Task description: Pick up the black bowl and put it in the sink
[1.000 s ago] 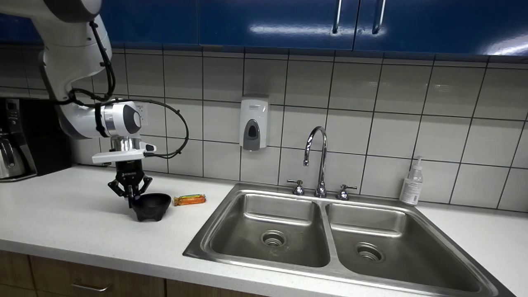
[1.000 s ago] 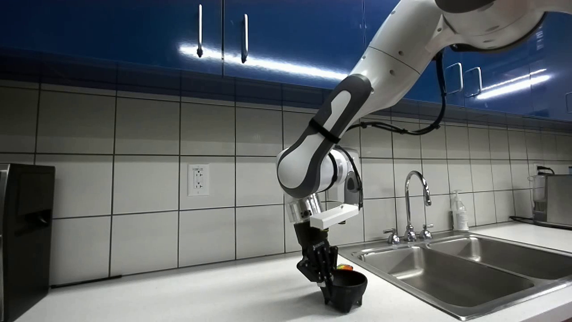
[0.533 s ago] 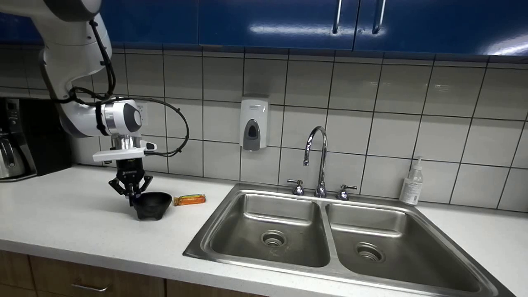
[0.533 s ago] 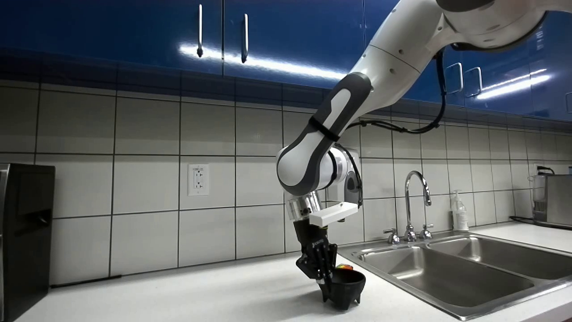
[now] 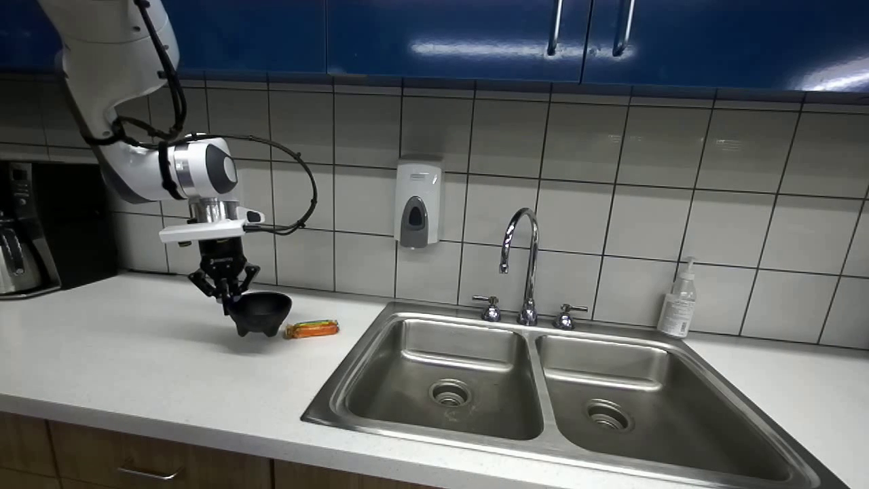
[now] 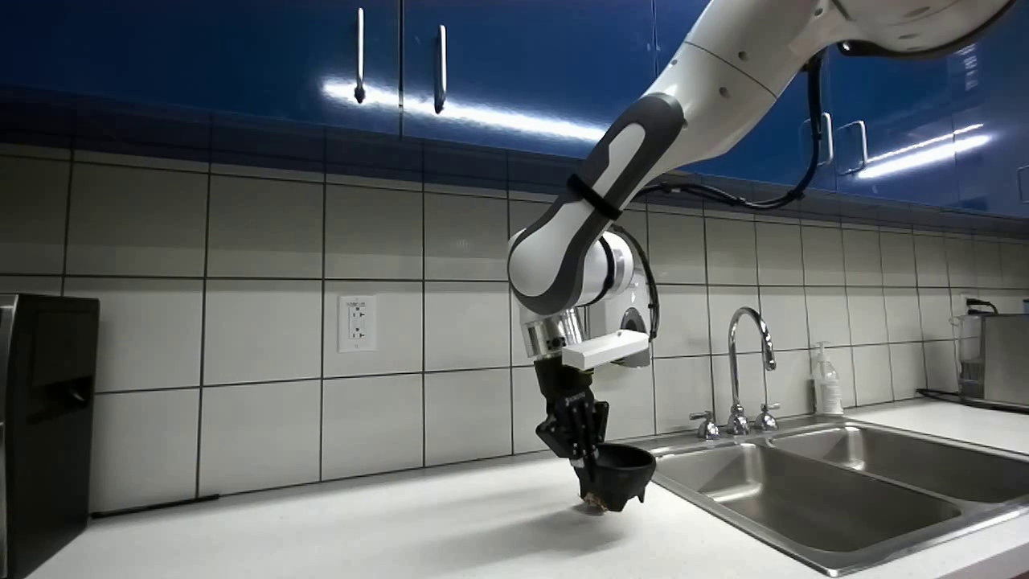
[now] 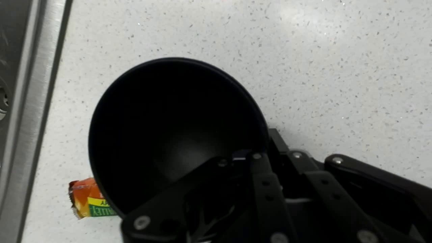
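The black bowl (image 5: 263, 314) is suspended just above the tabletop (image 5: 156, 380), approximately upright, with its opening facing up. The gripper (image 5: 231, 302) is clamped on the side wall of the bowl at the rim: in the wrist view, one finger sits inside the bowl and the opposing finger sits outside. The robot arm (image 6: 555, 249) rises above the bowl.

A wrapped bar (image 7: 89, 198), orange with a yellow and green label, lies on the tabletop just beside and lower than the bowl. In the wrist view, the bowl covers part of the bar.

The steel double-basin sink (image 5: 555, 445) is set into the tabletop, right of the bowl in both exterior views. The bowl is near the sink, outside its rim. The faucet (image 5: 531, 285) stands at the rear edge of the sink, right of the bowl. The pump bottle (image 5: 677, 309) stands farther right, well apart from the bowl.

In an exterior view, a black coffee machine (image 5: 78, 224) stands left of the bowl, well apart from it.

The tiled wall (image 5: 302, 115) is behind the bowl. It carries a soap dispenser (image 5: 419, 187), right of and higher than the bowl, and an outlet (image 6: 356, 323), left of and higher than the bowl. Blue cabinets (image 5: 448, 34) are mounted high above bowl level.
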Controlling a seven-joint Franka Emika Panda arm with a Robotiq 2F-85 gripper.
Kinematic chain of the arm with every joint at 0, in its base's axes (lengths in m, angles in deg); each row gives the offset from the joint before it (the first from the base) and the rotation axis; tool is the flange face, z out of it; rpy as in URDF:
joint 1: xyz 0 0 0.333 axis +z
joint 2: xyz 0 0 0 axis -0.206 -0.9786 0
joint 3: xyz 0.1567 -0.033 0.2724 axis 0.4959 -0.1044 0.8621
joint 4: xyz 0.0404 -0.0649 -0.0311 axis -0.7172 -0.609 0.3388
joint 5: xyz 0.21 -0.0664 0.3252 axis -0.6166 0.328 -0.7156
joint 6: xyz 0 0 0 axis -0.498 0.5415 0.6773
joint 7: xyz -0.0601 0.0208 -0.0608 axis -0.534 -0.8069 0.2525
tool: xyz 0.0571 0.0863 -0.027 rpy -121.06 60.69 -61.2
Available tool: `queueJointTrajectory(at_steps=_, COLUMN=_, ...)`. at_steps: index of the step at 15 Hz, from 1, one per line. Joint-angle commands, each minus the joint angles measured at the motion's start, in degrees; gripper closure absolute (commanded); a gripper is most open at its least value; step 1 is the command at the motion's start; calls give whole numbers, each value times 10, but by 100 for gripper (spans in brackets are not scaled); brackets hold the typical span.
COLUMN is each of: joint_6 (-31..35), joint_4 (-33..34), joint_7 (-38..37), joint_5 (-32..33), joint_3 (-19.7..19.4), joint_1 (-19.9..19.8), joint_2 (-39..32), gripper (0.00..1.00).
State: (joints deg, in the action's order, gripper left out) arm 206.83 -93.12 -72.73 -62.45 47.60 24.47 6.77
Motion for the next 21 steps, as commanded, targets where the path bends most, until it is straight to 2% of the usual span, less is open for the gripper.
queueJointTrajectory(at_steps=1, joint_6=5, joint_4=-38, joint_7=-7, joint_5=-4, joint_3=-9, joint_1=-16, joint_2=45, gripper=98)
queueJointTrajectory(at_steps=11, joint_6=23, joint_4=-83, joint_7=11, joint_5=-33, joint_3=-48, joint_1=-90, joint_2=81, gripper=98)
queueJointTrajectory(at_steps=21, joint_6=42, joint_4=-81, joint_7=49, joint_5=-84, joint_3=-87, joint_1=-162, joint_2=63, gripper=98)
